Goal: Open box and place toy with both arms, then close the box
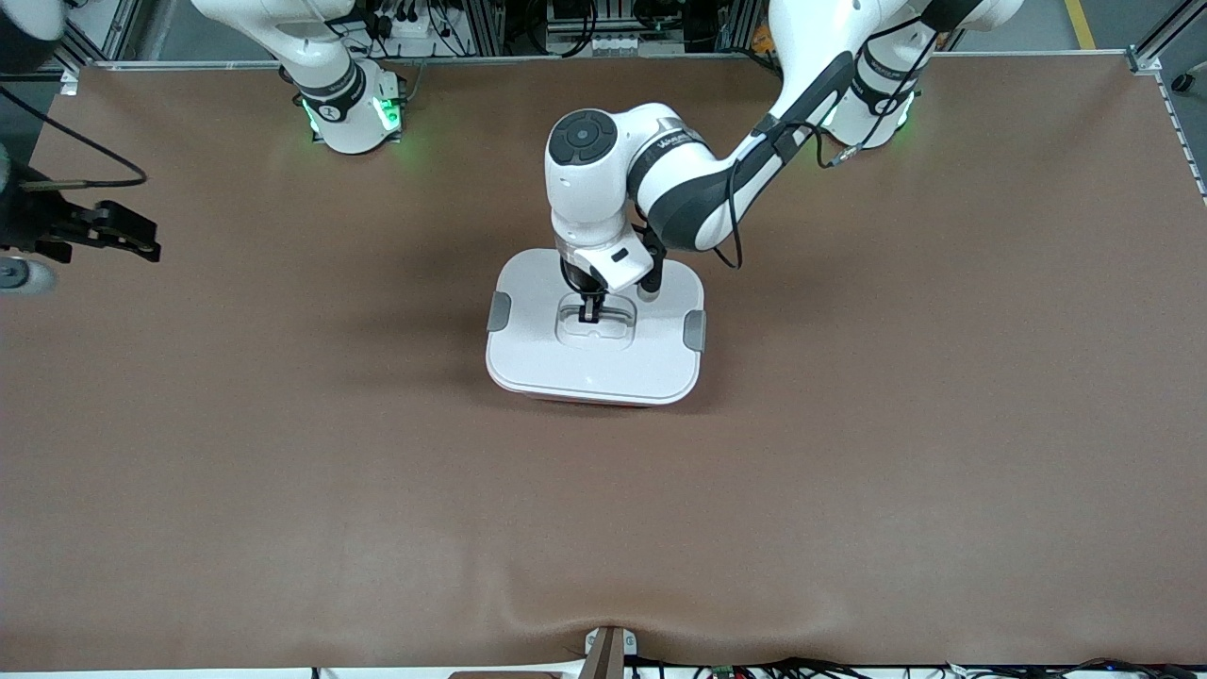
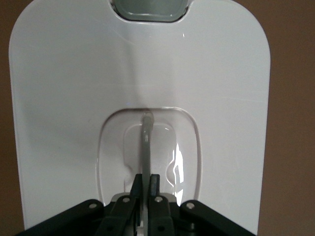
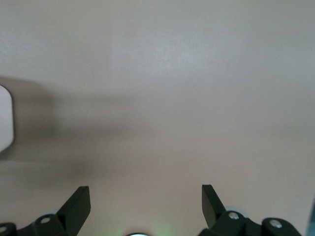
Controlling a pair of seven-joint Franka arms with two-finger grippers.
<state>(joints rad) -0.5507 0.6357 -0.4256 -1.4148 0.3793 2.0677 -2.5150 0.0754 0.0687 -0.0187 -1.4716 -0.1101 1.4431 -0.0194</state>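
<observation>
The box sits mid-table with its lid on, and the left gripper is clamped on the lid's recessed centre handle. The lid is back on; let go of the handle next. The right gripper moves with jaws wide over bare table, well apart from the box toward the right arm's end; no toy is in view.

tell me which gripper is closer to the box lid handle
Left. The left gripper is shut on the lid handle of the box; the right gripper moves open over bare table at the right arm's end.

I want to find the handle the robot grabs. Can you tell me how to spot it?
Find the white lid of the box in the middle of the brown table. The handle is the thin grey bar in the lid's sunken centre, pinched by the left pincer; the grey clips sit at the edges.
</observation>
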